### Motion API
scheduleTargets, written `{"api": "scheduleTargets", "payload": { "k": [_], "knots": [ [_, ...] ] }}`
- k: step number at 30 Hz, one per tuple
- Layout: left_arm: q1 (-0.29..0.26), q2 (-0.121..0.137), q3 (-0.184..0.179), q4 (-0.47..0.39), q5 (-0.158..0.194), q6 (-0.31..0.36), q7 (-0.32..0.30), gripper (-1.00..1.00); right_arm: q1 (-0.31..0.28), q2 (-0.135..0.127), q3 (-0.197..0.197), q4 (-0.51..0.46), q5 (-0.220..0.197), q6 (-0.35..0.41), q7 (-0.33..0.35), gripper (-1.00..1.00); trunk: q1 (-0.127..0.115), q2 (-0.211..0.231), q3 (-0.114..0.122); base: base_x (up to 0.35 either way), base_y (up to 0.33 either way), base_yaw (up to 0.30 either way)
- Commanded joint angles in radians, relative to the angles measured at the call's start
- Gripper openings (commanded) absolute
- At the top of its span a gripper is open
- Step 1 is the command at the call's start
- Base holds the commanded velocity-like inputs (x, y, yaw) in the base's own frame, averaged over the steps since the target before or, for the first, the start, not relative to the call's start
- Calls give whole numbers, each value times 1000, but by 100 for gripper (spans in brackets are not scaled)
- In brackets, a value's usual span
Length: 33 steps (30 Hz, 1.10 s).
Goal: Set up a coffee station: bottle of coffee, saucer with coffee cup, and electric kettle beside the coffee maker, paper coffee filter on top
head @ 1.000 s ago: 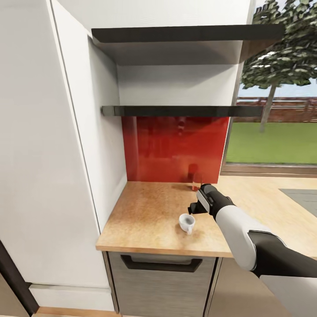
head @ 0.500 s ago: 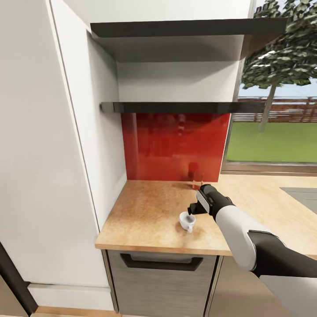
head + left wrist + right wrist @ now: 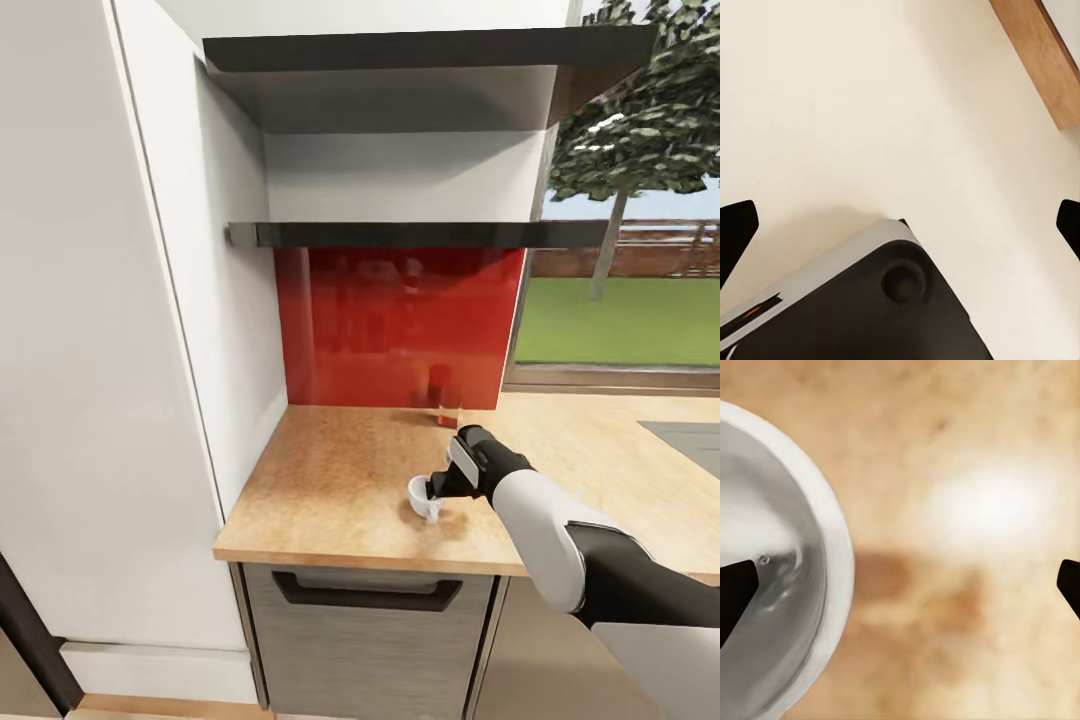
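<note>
The white coffee cup (image 3: 417,493) stands upright on the kitchen countertop (image 3: 340,480) near its front edge. My right gripper (image 3: 434,491) is down at the cup and open. In the right wrist view the gripper (image 3: 900,589) straddles the cup's rim (image 3: 832,547), one fingertip (image 3: 735,592) over the cup's inside and the other over bare wood. A small reddish jar (image 3: 447,408), too small to read, stands against the red backsplash. Both black kitchen shelf boards (image 3: 420,235) look bare. My left gripper (image 3: 900,229) hangs open over pale floor. The coffee maker, saucer, filter and electric kettle are out of view.
A tall white cabinet wall (image 3: 120,350) bounds the countertop on the left. A grey drawer front with a dark handle (image 3: 368,595) sits below it. The counter runs on to the right under a window (image 3: 620,300), with a grey inset (image 3: 690,440) at the far right.
My right gripper has dropped and moved slightly left onto the cup, so one finger now sits inside the rim. The head camera has tilted a little, shifting the shelves upward in the picture.
</note>
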Motion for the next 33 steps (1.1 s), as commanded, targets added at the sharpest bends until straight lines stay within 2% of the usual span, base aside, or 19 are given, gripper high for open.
{"api": "scheduleTargets", "payload": {
  "k": [1, 7, 8, 33],
  "knots": [
    [0, 0, 0, -1, 11, 1, -8, 100, -1, 1, -12, -1, 6, 7, -3, 100, 4, -8, -4, 0, 0, 0],
    [0, 0, 0, -1, 11, 1, -8, 100, 0, 0, -17, 0, 6, 12, -3, 100, 27, -50, -23, 0, 0, 0],
    [0, 0, 0, -1, 11, 1, -8, 100, 0, 0, -18, 0, 6, 12, -3, -100, 27, -50, -23, 0, 0, 0],
    [0, 0, 0, -1, 12, 1, -8, 100, 0, 2, -20, 0, 7, -2, -3, -100, 27, -50, -23, 0, 0, 0]
  ]
}}
